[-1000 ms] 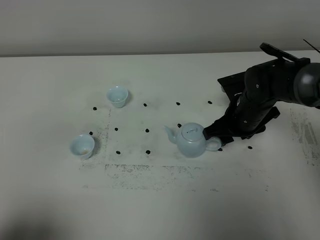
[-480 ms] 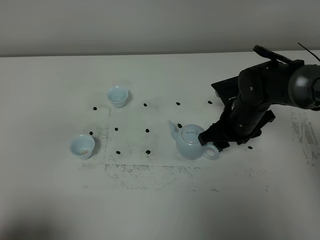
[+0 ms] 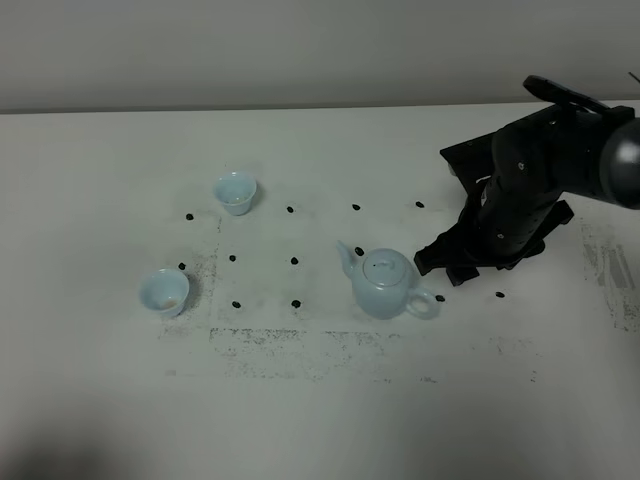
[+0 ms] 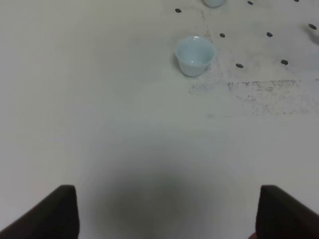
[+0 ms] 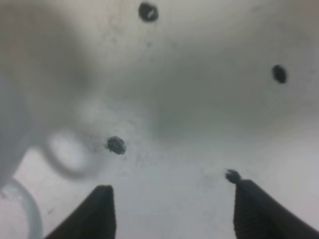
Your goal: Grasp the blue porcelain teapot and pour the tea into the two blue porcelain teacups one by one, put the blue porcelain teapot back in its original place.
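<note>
Pale sky-blue glossy porcelain teapot (image 3: 384,286) stands upright near mid-table, held by nothing, with the right gripper (image 3: 437,266) just beside its loop handle.
Obscured: in the right wrist view the teapot (image 5: 11,124) is only a blurred, cropped edge; that gripper (image 5: 174,214) shows just two dark fingertips, spread wide, nothing between them. The left gripper (image 4: 167,214) shows likewise only at its tips, wide apart and empty; its arm is outside the high view. Surroundings: the white table (image 3: 320,420) has a scuffed grey patch and small black dots (image 3: 290,210); the black right arm (image 3: 530,190) hides part of the table behind it. Count: one teapot; two small pale-blue handleless porcelain teacups, the far one (image 3: 235,191) and the near one (image 3: 164,292), well apart from the teapot on its spout side; twelve dots countable.
</note>
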Motion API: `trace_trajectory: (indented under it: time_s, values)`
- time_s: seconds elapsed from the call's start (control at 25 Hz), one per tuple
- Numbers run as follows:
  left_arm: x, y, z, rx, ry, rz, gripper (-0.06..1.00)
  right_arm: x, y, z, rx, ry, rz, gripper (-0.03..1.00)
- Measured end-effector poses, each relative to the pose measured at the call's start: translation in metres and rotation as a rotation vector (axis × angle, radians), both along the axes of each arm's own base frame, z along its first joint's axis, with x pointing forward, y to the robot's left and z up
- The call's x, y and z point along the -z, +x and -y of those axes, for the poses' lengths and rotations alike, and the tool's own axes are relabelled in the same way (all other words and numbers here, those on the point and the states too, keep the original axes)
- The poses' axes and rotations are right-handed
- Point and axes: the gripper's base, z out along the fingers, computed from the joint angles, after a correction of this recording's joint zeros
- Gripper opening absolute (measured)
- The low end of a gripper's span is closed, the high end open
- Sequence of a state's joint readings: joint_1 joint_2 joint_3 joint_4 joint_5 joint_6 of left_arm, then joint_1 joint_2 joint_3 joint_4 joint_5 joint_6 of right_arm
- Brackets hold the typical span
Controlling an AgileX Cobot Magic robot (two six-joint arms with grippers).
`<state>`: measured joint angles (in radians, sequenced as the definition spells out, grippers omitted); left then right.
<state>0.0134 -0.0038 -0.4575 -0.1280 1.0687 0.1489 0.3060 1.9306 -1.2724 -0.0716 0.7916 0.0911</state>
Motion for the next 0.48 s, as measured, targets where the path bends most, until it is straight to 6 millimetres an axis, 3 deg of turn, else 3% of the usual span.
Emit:
trace_trajectory:
  time_s: [0.2, 0.48]
  values:
    - [0.000, 0.000, 0.000, 0.000, 0.000, 0.000, 0.73, -0.029, -0.011, 0.007, 0.002, -0.023, 0.041, 0.54]
    - [0.000, 0.000, 0.000, 0.000, 0.000, 0.000, 0.73, -0.043, -0.057, 0.022, 0.000, -0.036, 0.024, 0.54]
